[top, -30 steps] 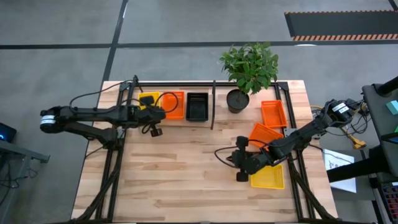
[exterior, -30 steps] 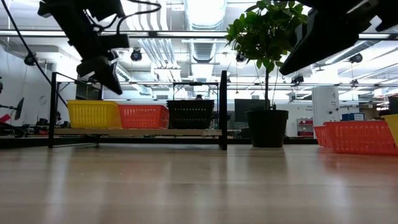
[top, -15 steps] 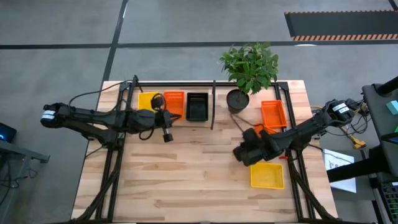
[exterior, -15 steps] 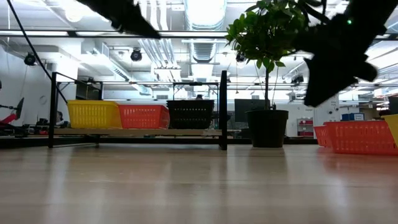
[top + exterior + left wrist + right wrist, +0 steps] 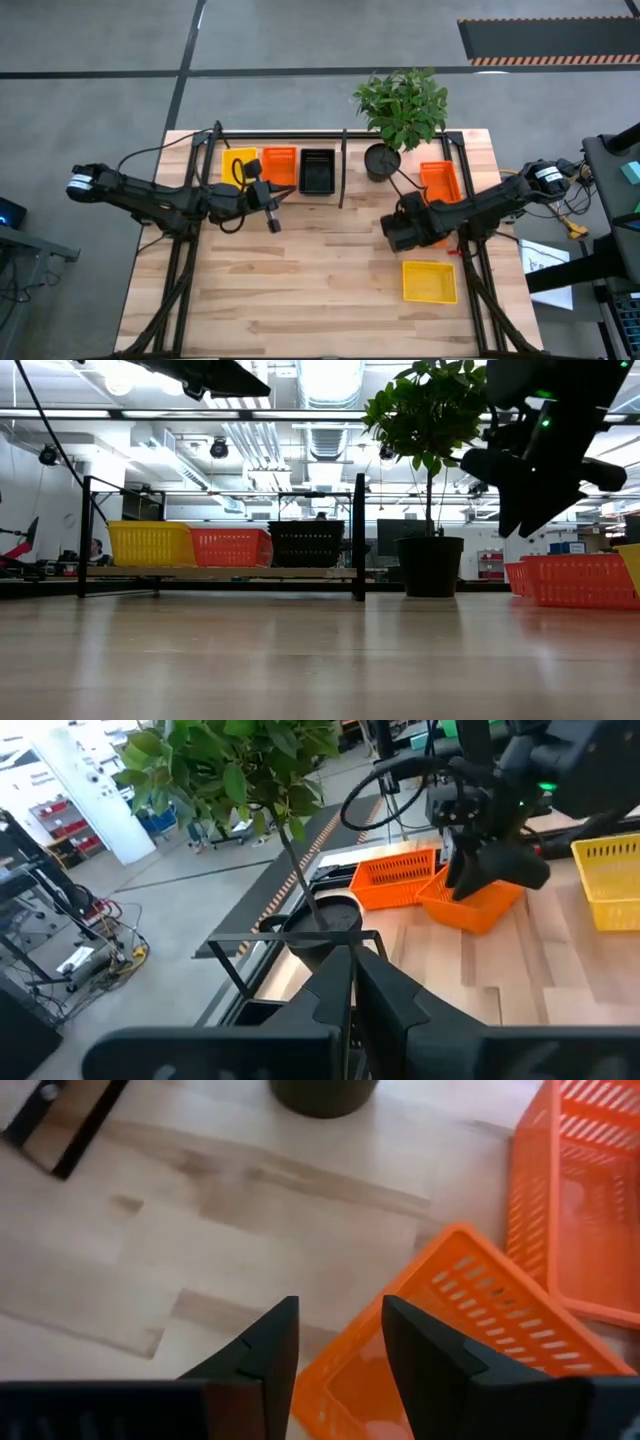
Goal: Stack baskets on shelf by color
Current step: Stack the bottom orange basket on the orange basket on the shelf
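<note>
**Swinging off the yellow one and over to the orange pile**

Shifting the right gripper (image 5: pixel 340 1310) away from the loose yellow basket (image 5: pixel 430 281) within the last second, and now hanging it over the tilted orange basket (image 5: pixel 450 1330) near the plant pot (image 5: pixel 381 160). Holding its fingers apart with a moderate gap, just above that basket's rim, gripping nothing yet. Looks like an orange pickup coming, not a yellow one.

Meanwhile pulling the left gripper (image 5: pixel 272 222) back from the shelf (image 5: pixel 220 572) towards mid-tabletop (image 5: pixel 300 290). Pinched shut on nothing, going by its wrist view. Probably done on that side for now, with the shelf's yellow slot back in plain sight.

Counting up:
- on the shelf: one yellow (image 5: pixel 238 162), one orange (image 5: pixel 280 168), one black (image 5: pixel 317 170), side by side in a single layer
- loose at the right of the tabletop: the tilted orange, a second orange lying flat (image 5: pixel 440 183) touching it, plus that one yellow
- totals: two yellow, three orange, one black, one plant pot

Guessing three more trips before calling it stacked.
</note>
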